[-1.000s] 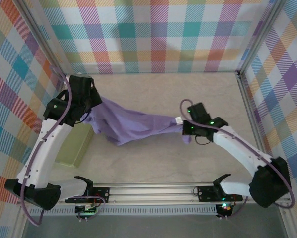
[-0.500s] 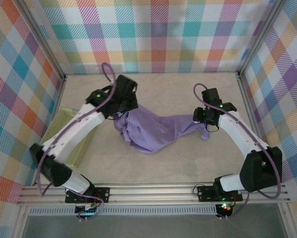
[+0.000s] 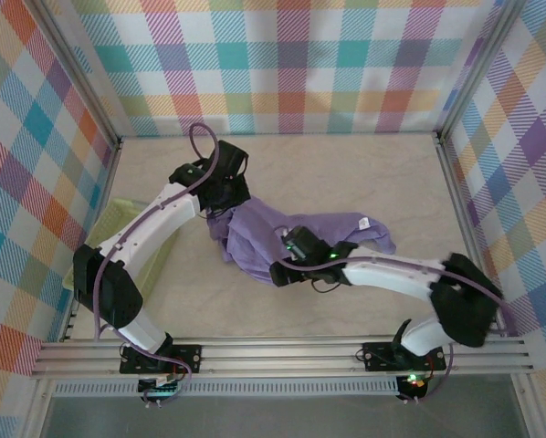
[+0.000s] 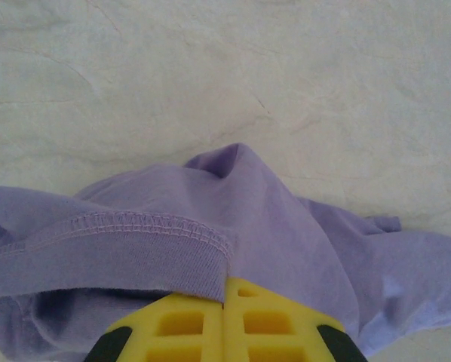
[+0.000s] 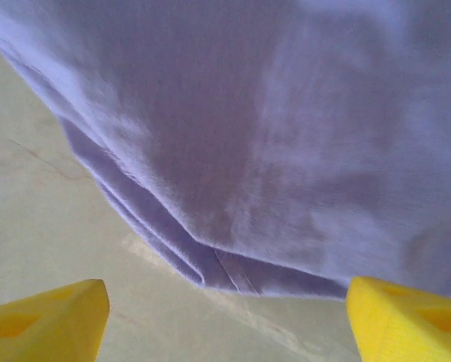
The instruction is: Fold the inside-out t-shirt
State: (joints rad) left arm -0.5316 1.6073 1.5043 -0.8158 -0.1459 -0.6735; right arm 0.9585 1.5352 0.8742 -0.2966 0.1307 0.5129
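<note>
Left wrist: left fingers [image 4: 188, 328] clamp the t-shirt [image 4: 286, 226] hem; right wrist: right fingers [image 5: 44, 317] gape wide over its edge, bare table [image 5: 37, 196] beside.

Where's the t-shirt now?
Top view: the t-shirt lies bunched at the centre of the table, left end pinched by the left gripper, the open right gripper at its near edge.

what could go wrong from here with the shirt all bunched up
1. The t-shirt lies bunched, and the left gripper is shut on one stitched hem. Pulling from there may drag the whole heap instead of spreading it.
2. The right gripper is open at a layered edge. Closing there could pinch several layers together and lock in the crumple.
</note>
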